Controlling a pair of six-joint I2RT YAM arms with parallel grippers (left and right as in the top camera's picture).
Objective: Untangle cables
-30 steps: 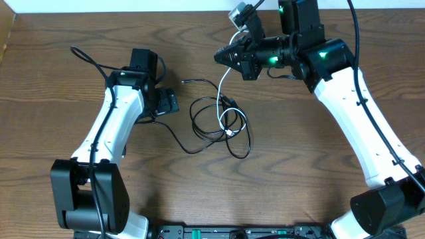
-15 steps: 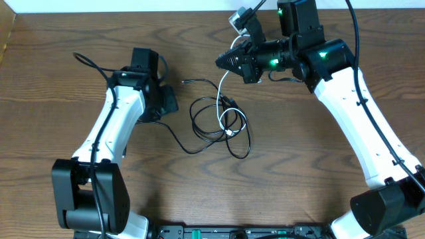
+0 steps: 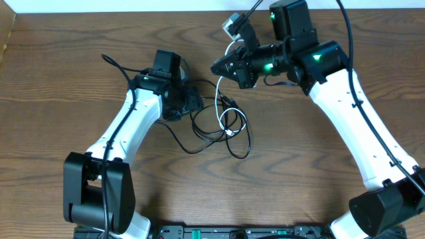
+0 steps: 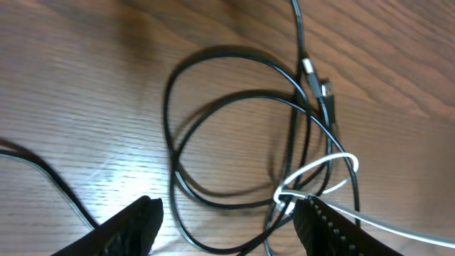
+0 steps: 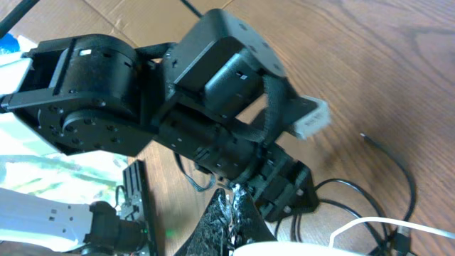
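At the middle of the tabletop [image 3: 302,176] the cables [image 3: 229,126] lie as one tangle. The black cables [image 3: 194,114] form overlapping loops flat on the wood, and the white cable [image 4: 323,161] makes a small loop threaded through their right side, just below a plug [image 4: 323,89]. From that loop the white cable rises clear of the wood to the right claw [image 3: 219,66], which is fully closed and, by the overhead view, pinches the white cord near its free end. The right wrist view shows the cord curving just beside the fingertips but not the contact itself. The left claw [image 4: 227,213] hovers low over the left part of the black loops, jaws well apart and gripping nothing, with black cord running across the gap beneath. Assessment: the step in hand is separating the white cable from the black ones, with one grip secured and the second not yet made. The next move calls for the left claw to descend and close on the black loops beside the crossing, pinning them so the right claw can draw the white loop out. Catching both colours together would risk tightening the knot.
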